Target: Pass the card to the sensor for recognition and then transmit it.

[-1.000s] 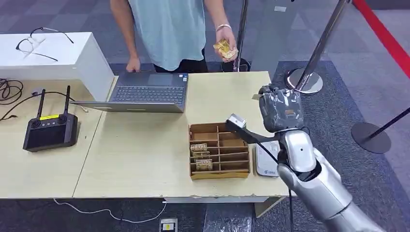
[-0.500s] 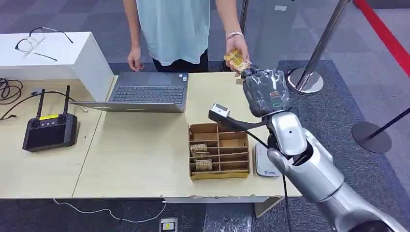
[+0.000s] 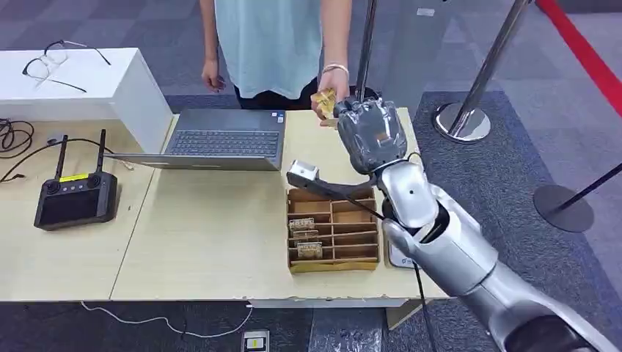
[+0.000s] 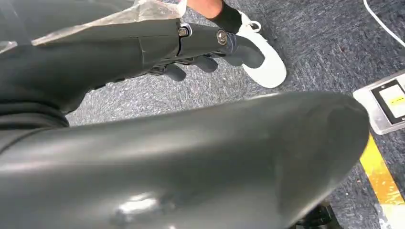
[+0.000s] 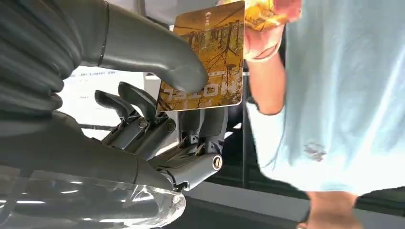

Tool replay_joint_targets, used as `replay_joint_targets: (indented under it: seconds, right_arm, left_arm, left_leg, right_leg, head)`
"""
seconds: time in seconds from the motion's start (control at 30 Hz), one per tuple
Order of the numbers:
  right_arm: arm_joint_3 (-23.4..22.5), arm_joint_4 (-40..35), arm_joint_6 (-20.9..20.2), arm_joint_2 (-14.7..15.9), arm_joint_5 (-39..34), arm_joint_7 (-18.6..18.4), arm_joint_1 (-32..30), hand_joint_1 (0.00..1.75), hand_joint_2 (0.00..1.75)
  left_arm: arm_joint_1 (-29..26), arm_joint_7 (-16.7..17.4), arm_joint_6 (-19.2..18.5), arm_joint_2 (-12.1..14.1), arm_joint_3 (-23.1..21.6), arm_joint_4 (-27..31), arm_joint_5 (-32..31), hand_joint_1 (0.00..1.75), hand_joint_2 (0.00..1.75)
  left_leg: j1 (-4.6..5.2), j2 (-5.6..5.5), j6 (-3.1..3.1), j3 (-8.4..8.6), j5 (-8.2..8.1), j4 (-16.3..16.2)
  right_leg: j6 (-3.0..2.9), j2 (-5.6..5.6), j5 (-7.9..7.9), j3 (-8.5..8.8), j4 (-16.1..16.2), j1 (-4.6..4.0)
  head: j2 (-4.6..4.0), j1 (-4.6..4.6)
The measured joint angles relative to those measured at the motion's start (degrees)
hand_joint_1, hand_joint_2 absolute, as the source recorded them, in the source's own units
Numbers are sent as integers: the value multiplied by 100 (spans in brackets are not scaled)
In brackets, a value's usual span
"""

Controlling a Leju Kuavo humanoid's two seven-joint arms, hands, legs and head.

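My right hand (image 3: 370, 136) is raised over the far edge of the table (image 3: 205, 235), in front of a person (image 3: 275, 44). In the right wrist view its thumb (image 5: 157, 59) and fingers (image 5: 143, 119) pinch a yellow card (image 5: 210, 52) with a tree picture. The person's hand (image 3: 331, 86), holding more yellow cards, is right at my hand; its fingers (image 5: 267, 40) reach the card's far edge. The white card sensor (image 3: 403, 257) lies on the table beside the box, partly hidden by my forearm. My left hand (image 4: 210, 43) hangs over the floor, holding nothing.
A brown divided box (image 3: 334, 227) holding several cards sits near the table's front. A laptop (image 3: 220, 143) lies open at the back, a black controller (image 3: 73, 198) at the left. A white cabinet (image 3: 81, 84) carries glasses. Stanchion posts (image 3: 469, 110) stand at the right.
My right arm has swung left and away from the sensor, carrying the card toward the person. The person's card-holding hand has moved left and now meets my hand.
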State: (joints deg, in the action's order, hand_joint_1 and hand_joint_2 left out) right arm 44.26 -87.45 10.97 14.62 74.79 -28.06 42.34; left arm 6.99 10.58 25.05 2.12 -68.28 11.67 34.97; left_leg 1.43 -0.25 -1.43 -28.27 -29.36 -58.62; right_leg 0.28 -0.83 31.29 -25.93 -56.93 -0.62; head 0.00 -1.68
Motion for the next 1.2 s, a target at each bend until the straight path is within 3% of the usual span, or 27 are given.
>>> replay_joint_targets:
  seconds: [0.5,1.2]
  right_arm:
    - [389,461,48,-247,-35,31,48,175,175]
    - [496,728,105,-323,-68,35,96,175,175]
  left_arm:
    - [-1,35,0,-4,0,0,26,0,0]
    - [-4,63,0,0,0,0,20,0,0]
  left_leg:
    - [0,0,0,-2,0,0]
    - [0,0,0,-1,0,0]
  right_leg:
    - [0,0,0,-3,0,0]
    - [0,0,0,-3,0,0]
  head:
    - [0,2]
    - [0,0]
